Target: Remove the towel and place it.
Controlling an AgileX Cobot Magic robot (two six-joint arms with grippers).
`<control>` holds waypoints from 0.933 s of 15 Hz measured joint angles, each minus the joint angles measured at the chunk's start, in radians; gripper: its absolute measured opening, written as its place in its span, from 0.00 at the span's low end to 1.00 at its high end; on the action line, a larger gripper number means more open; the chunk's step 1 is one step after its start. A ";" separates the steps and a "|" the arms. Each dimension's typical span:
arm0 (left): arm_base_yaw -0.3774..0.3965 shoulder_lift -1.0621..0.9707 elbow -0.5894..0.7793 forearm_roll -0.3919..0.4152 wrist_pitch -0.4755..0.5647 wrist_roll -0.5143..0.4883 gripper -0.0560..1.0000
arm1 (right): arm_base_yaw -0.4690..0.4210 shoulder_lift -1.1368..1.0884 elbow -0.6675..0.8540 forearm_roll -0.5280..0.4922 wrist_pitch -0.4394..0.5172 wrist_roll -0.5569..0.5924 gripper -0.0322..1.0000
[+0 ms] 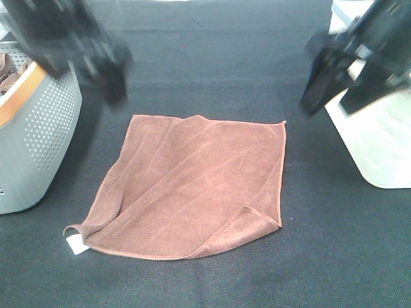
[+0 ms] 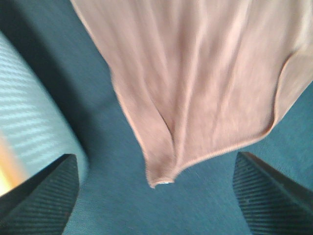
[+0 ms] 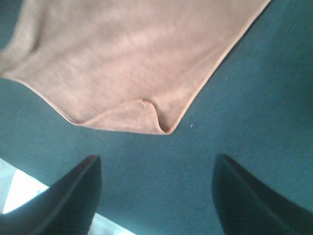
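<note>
The towel [image 1: 186, 186] lies spread on the dark counter [image 1: 212, 51] in front of you, between your two arms and touching neither. Start at the left: the grey perforated basket [image 1: 38, 141] with its orange rim stands just off the towel's left side, with some brown cloth bunched inside it, and your left gripper [image 1: 106, 67] hangs above the counter near the basket, jaws wide apart and holding nothing. From it the towel lies forward and inward; in the left wrist view the tagged corner [image 2: 161, 182] points straight toward the gap between the jaws. The towel itself is a rust-brown square with a stitched hem, mostly flat, with soft creases running from the far edge toward the near left corner, where the cloth bunches slightly and a small white tag [image 1: 77, 244] sticks out. Its near right corner [image 1: 260, 215] is folded over on itself. Being square, it has no real long axis; it sits turned a little, like a skewed diamond. Further right, your right gripper [image 1: 334, 80] hovers above the counter, jaws also apart and empty, beside a white container [image 1: 379, 147] at the edge. Both arms look about equally close, so if you judge the towel needs flattening, the folded corner belongs to the right arm.
</note>
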 joint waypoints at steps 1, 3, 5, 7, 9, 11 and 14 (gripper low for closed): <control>0.000 -0.061 0.000 0.010 0.001 -0.008 0.83 | 0.000 -0.043 0.000 -0.009 0.006 0.000 0.63; 0.000 -0.187 0.000 0.032 0.003 -0.018 0.83 | 0.000 -0.125 0.000 -0.030 0.039 0.000 0.63; 0.000 -0.304 0.009 0.062 0.003 -0.041 0.83 | 0.000 -0.201 0.001 -0.053 0.090 0.000 0.63; 0.000 -0.390 0.054 0.075 0.003 -0.047 0.83 | 0.000 -0.267 0.021 -0.072 0.100 0.000 0.63; 0.000 -0.540 0.222 0.086 0.004 -0.053 0.82 | 0.000 -0.385 0.096 -0.088 0.103 0.000 0.63; 0.000 -0.666 0.377 0.086 0.005 -0.072 0.82 | 0.000 -0.496 0.196 -0.090 0.108 0.000 0.63; 0.000 -0.886 0.639 0.086 0.001 -0.087 0.82 | 0.000 -0.669 0.376 -0.093 0.110 0.000 0.63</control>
